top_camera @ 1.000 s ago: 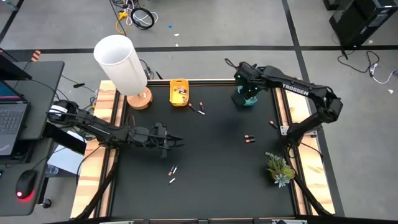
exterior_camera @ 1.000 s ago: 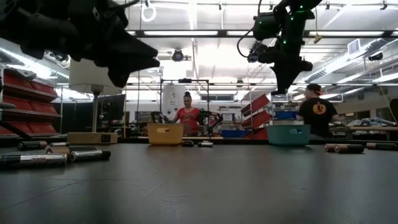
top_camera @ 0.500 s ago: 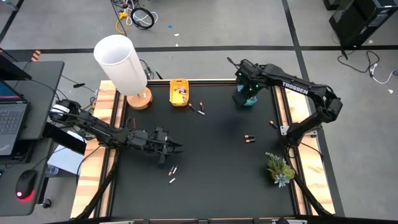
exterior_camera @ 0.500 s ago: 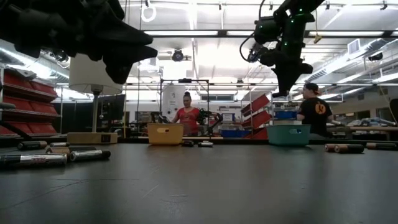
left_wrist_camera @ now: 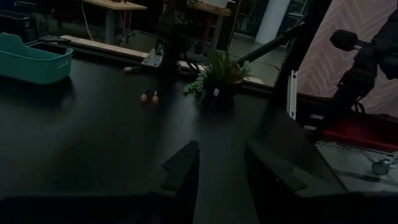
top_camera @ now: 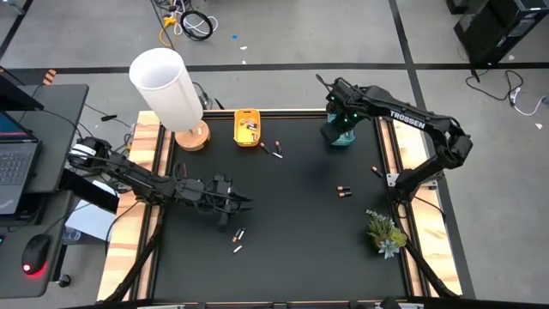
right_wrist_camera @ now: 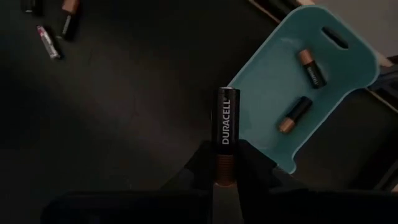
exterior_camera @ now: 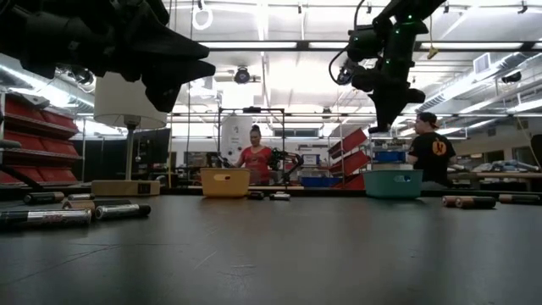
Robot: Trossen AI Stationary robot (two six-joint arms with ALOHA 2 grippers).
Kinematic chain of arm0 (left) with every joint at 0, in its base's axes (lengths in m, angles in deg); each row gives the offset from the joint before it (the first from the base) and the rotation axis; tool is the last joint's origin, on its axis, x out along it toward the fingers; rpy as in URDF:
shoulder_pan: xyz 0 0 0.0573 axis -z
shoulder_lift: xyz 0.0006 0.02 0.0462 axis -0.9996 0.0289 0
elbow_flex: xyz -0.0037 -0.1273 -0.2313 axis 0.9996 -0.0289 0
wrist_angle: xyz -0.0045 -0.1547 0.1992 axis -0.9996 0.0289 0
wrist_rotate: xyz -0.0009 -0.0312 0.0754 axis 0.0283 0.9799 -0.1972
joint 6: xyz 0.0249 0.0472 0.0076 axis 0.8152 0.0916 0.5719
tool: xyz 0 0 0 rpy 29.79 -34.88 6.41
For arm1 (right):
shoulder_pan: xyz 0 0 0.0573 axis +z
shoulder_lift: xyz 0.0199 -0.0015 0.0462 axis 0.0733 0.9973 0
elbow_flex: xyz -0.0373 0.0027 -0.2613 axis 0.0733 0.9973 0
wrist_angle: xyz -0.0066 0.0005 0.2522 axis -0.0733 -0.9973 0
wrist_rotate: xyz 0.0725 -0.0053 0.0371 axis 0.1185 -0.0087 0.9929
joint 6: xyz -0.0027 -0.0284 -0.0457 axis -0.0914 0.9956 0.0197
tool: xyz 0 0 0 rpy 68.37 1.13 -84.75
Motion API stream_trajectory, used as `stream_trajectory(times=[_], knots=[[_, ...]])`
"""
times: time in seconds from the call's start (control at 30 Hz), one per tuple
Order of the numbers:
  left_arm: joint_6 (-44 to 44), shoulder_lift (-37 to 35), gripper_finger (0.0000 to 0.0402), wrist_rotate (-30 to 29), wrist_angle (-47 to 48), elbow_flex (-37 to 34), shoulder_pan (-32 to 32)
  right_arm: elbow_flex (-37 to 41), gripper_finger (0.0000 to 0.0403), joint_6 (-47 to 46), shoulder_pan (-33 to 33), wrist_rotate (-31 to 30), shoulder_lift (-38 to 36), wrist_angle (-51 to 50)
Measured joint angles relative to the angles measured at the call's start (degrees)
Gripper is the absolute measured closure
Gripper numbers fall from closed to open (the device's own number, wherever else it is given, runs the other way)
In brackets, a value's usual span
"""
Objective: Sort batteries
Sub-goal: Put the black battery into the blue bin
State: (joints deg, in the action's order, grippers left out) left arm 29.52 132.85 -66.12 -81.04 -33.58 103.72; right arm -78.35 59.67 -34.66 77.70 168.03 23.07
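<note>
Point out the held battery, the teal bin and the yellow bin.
Held battery (right_wrist_camera: 226,117), right wrist view, on its dark label.
Teal bin (right_wrist_camera: 273,87), right wrist view, on its bare floor.
Yellow bin (exterior_camera: 225,183), low view, on its front wall.

1. The left gripper (left_wrist_camera: 221,171) shows its two dark fingers (left_wrist_camera: 184,163) parted, with bare black tabletop (left_wrist_camera: 93,124) between and beneath them; nothing is held.
2. A teal plastic bin (left_wrist_camera: 31,57) sits on the mat at the far side from the gripper.
3. Two small dark batteries with copper ends (left_wrist_camera: 149,98) lie side by side, well ahead of the fingers.
4. Just beyond them stands a small green artificial plant (left_wrist_camera: 217,71), near the table's wooden edge strip (left_wrist_camera: 102,46).
</note>
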Motion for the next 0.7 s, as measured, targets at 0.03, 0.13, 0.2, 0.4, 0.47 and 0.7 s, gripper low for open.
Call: stream_trajectory(times=[0.03, 0.13, 0.2, 0.4, 0.47, 0.7], knots=[[0.04, 0.00, 0.0270, -0.03, 0.02, 0.00, -0.04, 0.00, 0.0360, 0.02, -0.03, 0.21, 0.00, -0.01], [0.71, 0.00, 0.0270, -0.31, 0.16, 0.00, -0.04, 0.00, 0.0360, 0.06, -0.07, 0.72, 0.00, -0.01], [1.46, 0.00, 0.0270, -0.32, 0.30, 0.00, -0.04, 0.00, 0.0360, 0.10, -0.30, 1.06, 0.00, -0.01], [1.57, 0.00, 0.0270, -0.37, 0.32, 0.00, -0.57, 0.02, 0.0360, 0.12, -1.32, 1.72, 0.00, 0.29], [1.55, 0.00, 0.0270, -0.37, 0.30, 0.00, -0.87, 0.07, 0.0360, -0.57, -1.88, 1.73, 0.00, 0.36], [1.75, 0.00, 0.0270, -0.44, 0.28, 0.00, -1.24, 3.02, 0.0348, -4.54, -4.83, -2.81, 0.00, 2.38]])
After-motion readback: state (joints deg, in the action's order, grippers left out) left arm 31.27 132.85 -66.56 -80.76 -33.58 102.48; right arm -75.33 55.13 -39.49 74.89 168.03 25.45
